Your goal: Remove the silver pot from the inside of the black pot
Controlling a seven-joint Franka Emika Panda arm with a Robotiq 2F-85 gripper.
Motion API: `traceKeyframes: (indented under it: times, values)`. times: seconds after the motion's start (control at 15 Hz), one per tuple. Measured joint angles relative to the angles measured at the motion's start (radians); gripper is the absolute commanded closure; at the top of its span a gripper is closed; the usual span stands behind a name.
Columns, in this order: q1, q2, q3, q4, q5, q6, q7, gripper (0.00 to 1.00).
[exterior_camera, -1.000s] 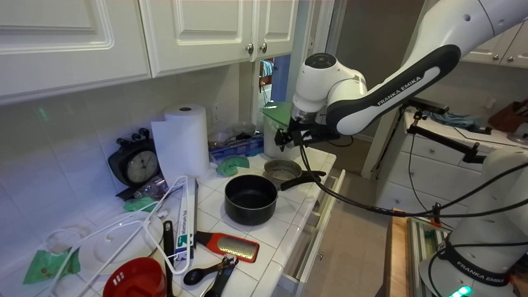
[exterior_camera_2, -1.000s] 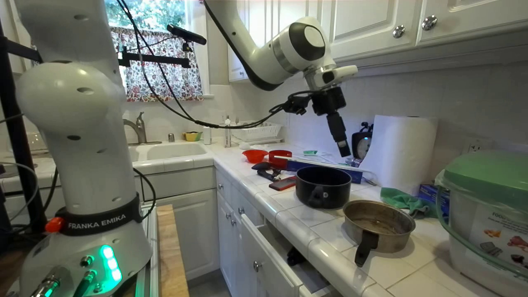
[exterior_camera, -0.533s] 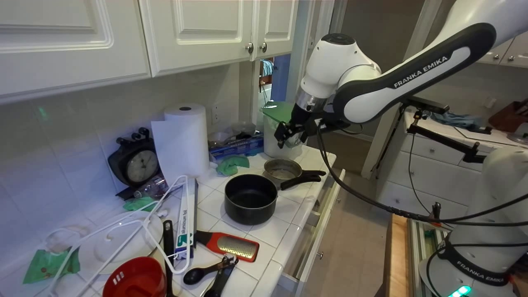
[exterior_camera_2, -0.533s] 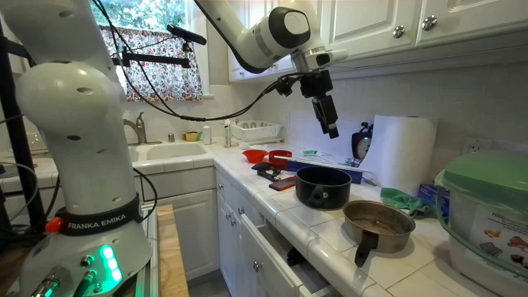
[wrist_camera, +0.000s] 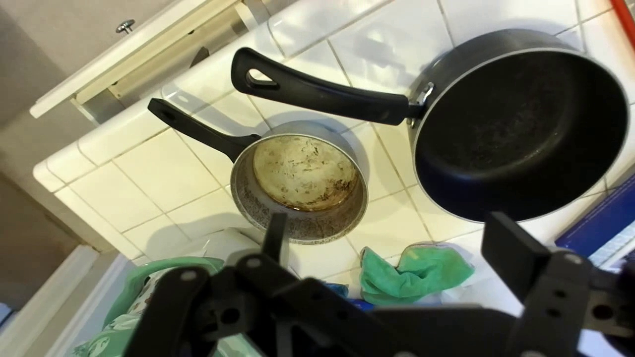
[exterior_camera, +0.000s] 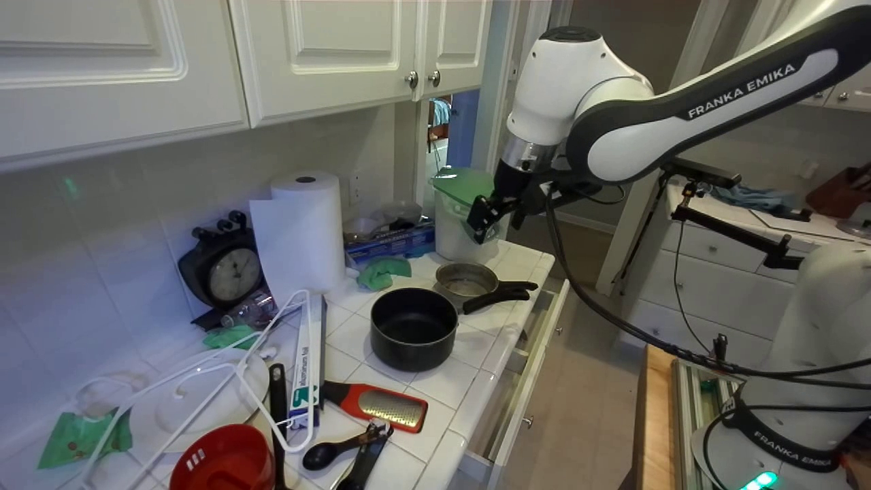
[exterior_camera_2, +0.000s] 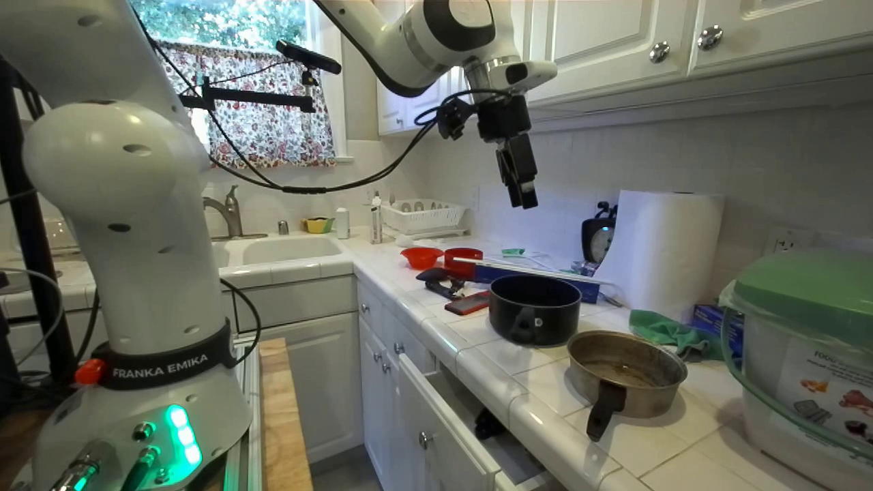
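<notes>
Silver pot [wrist_camera: 303, 171]: set upright on the white-tiled counter [wrist_camera: 397, 218], outside the black pot [wrist_camera: 516, 134] and just beside it; bare tile is seen between the two, and the inner base is marked with brown stains.
Black pot: likewise set upright, its dark interior exposed and its black handle [wrist_camera: 322, 94] directed past the silver pot toward the counter's edge.
Fingers [wrist_camera: 513, 255]: spread wide apart, with nothing held — positioned well above the counter and pointed downward at a slant in both exterior views.
Green cloth [wrist_camera: 414, 272]: laid crumpled near the silver pot.
Tub [exterior_camera: 451, 235]: stood at the counter's end, topped with a green lid [exterior_camera_2: 811, 286].
Paper-towel roll [exterior_camera: 307, 235]: stood upright near the green cloth.
Red-edged grater [exterior_camera: 389, 407]: laid flat near the black pot, metal face up.
Red bowl [exterior_camera: 224, 459]: shown only in part at the lower border of an exterior view.
Drawer [exterior_camera_2: 450, 436]: pulled out below the counter's edge.
</notes>
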Motion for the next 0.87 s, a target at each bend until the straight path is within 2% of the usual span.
traceKeyframes:
  times: [0.87]
  values:
    - [-0.014,0.0,0.013,0.0,0.0,-0.003,0.0,0.0]
